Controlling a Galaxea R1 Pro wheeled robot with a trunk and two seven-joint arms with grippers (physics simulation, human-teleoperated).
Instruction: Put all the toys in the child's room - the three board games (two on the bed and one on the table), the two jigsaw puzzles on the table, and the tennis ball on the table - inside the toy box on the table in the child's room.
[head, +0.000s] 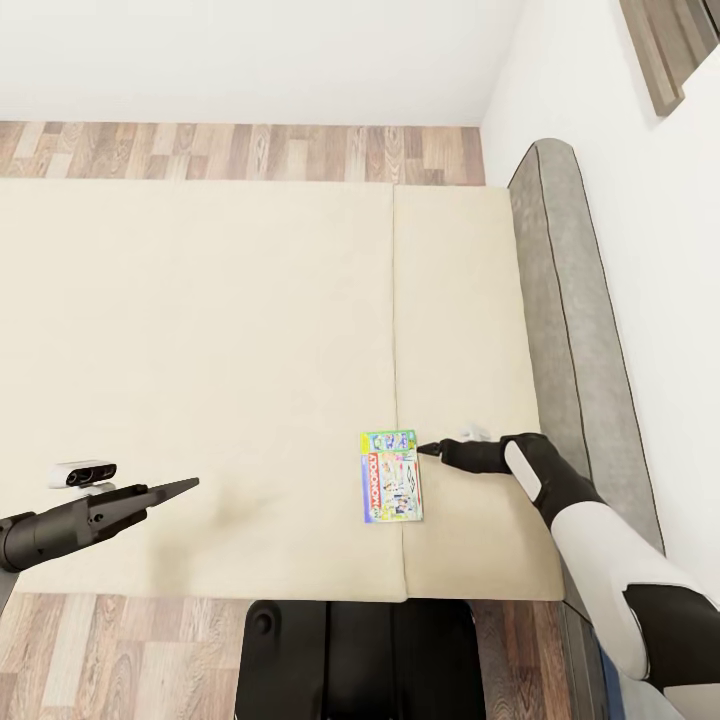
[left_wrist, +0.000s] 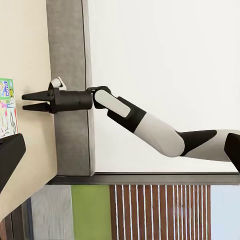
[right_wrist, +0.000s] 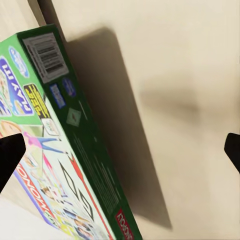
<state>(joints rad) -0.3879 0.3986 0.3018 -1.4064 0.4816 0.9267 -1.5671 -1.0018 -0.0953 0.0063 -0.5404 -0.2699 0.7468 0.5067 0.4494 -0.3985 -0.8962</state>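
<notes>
A colourful Monopoly board game (head: 391, 477) lies flat on the cream bed (head: 200, 350), close to its near edge and to the headboard end. My right gripper (head: 421, 449) is open, just off the box's far right corner, with nothing between its fingers. The right wrist view looks past the open right gripper (right_wrist: 120, 152) at the box's green side (right_wrist: 55, 150). From the left wrist, the right gripper (left_wrist: 22, 101) is seen with its jaws slightly apart beside the box (left_wrist: 6, 107). My left gripper (head: 190, 485) hovers open and empty over the bed's near left part, one fingertip (left_wrist: 10, 155) showing.
A grey padded headboard (head: 570, 330) runs along the bed's right side against the white wall. Wooden floor (head: 250, 150) lies beyond the bed and in front of it. My dark base (head: 360, 660) stands at the bed's near edge.
</notes>
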